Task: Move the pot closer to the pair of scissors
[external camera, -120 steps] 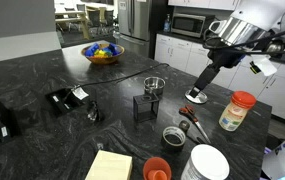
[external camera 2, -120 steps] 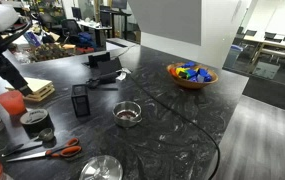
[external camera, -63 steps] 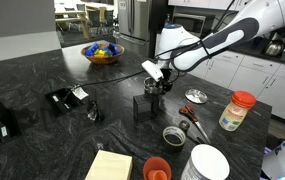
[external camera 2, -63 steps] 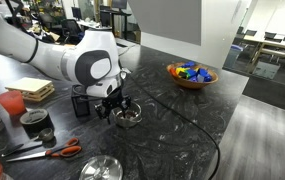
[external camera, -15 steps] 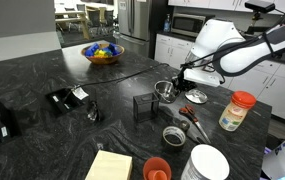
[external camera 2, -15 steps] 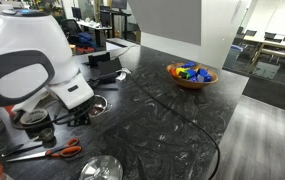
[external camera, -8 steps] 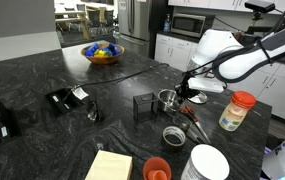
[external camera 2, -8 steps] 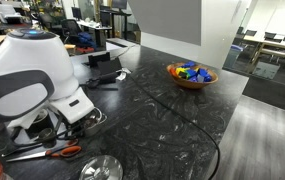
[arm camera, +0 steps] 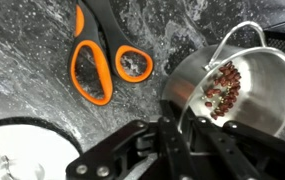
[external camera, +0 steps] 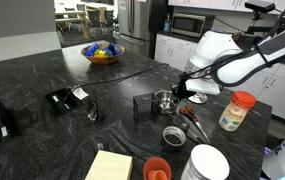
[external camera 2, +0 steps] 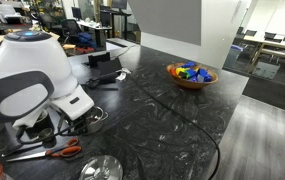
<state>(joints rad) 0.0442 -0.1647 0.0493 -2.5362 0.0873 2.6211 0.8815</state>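
The pot (arm camera: 232, 90) is a small shiny metal one with reddish-brown bits inside, filling the right of the wrist view. My gripper (arm camera: 182, 125) is starting to open on its near rim, one finger inside the wall and one outside. The pair of scissors (arm camera: 97, 55), with orange handles, lies on the dark marbled counter just left of the pot. In an exterior view the gripper (external camera: 175, 97) holds the pot (external camera: 166, 99) low over the counter, right beside the scissors (external camera: 192, 114). From the opposite side the scissors (external camera 2: 57, 152) show, but the white arm hides part of the pot.
A black square holder (external camera: 143, 106) stands just left of the pot. A dark round tin (external camera: 173, 135), an orange-lidded jar (external camera: 236, 111), a white round lid (external camera: 207, 163) and an orange cup (external camera: 157, 168) crowd the near end. A bowl (external camera: 104, 52) sits far back.
Over the last second the gripper carried the pot slightly down and towards the scissors; since half a second ago it has barely moved. The grip on the rim is starting to open.
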